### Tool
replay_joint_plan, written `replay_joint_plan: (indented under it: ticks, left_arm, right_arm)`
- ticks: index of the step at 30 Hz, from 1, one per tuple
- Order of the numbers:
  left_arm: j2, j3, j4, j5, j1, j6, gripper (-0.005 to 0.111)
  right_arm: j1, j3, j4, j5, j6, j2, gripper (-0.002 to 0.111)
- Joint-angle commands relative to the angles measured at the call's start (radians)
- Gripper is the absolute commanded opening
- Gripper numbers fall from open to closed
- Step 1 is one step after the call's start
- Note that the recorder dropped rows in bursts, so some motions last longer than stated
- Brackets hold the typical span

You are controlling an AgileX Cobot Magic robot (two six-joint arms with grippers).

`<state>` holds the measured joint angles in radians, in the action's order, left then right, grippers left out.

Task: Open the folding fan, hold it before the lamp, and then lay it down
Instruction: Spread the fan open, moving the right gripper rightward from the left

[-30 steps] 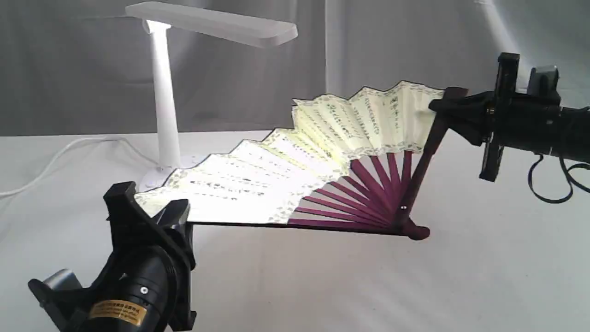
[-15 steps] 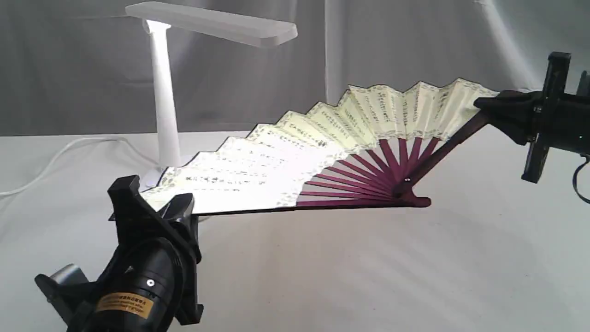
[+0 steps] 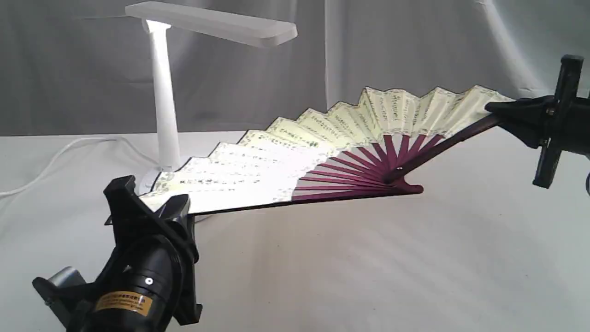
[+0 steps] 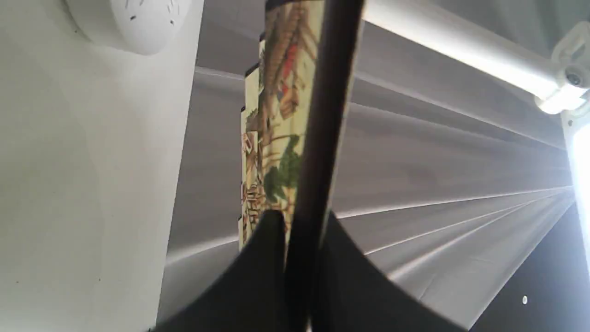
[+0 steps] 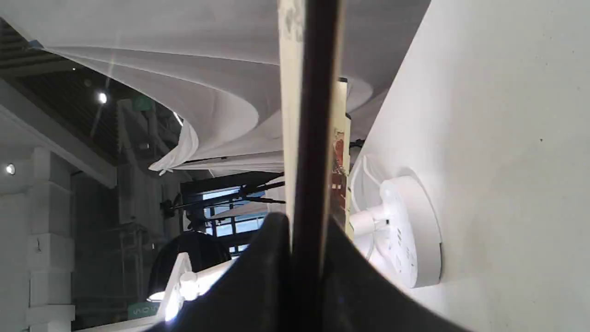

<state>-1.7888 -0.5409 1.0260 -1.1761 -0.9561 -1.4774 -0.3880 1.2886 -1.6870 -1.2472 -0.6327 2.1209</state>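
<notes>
We read nothing: calligraphy on the folding fan (image 3: 239, 173) is too small, the yellow label (image 3: 120, 302) on the left arm (image 3: 152, 260) blurred.

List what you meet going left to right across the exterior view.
The white cord → left gripper → folding fan → right gripper. The lamp is left out: it stands over the same stretch as the left gripper.

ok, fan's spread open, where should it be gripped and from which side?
The two outer guard sticks, near their tips, crosswise from the front, as the left pincer does. They are the rigid edges of the folding fan; its pleated paper would likely crumple.
</notes>
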Motion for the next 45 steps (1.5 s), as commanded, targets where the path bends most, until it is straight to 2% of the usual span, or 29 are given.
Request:
replay_joint_plan:
  ticks: [1,7,15,29,35,45]
  left_arm:
    - [0.018,-0.023,0.039,-0.045,-0.001,-0.036,0.000]
    - [0.018,-0.073,0.043,-0.045,-0.001,0.022,0.000]
    - [0.018,-0.082,0.062,-0.045,-0.001,0.022,0.000]
    - [0.018,-0.082,0.069,-0.045,-0.001,0.024,0.000]
    - [0.018,-0.082,0.071,-0.045,-0.001,0.096,0.000]
    - [0.018,-0.082,0.093,-0.045,-0.001,0.170,0.000]
  right_arm:
    - [-0.020,0.000,0.001,0.026,-0.021,0.000,0.000]
    - [-0.052,0.000,0.026,0.026,-0.021,0.000,0.000]
    - [-0.102,0.000,0.046,0.026,-0.017,0.000,0.000]
    - [-0.104,0.000,0.061,0.026,0.008,0.000,0.000]
    - [-0.107,0.000,0.069,0.026,0.016,0.000,0.000]
    - [-0.171,0.000,0.077,0.026,0.007,0.000,0.000]
